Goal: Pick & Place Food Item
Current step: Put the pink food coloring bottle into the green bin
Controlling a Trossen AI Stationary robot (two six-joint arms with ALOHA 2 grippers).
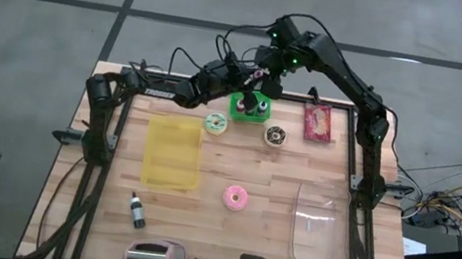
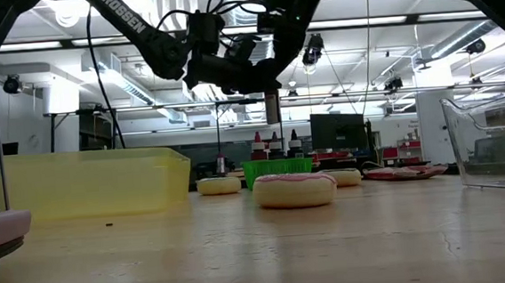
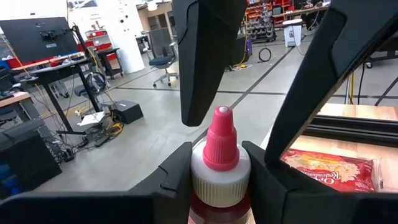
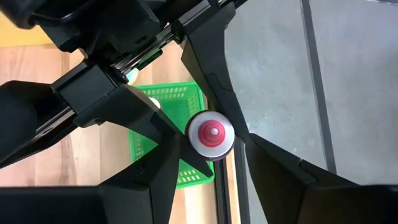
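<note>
Left gripper [image 3: 214, 186] is clamped on a sauce bottle [image 3: 220, 163] w/ white collar & pink nozzle, held above the green basket [image 1: 248, 107] at the table's far edge. Bottle upright, long axis vertical, nozzle pointing up. Right gripper [image 4: 214, 140] sits over the bottle top, fingers spread either side of the cap, not squeezing it. Pink donut [image 1: 236, 197] lies mid-table.
</note>
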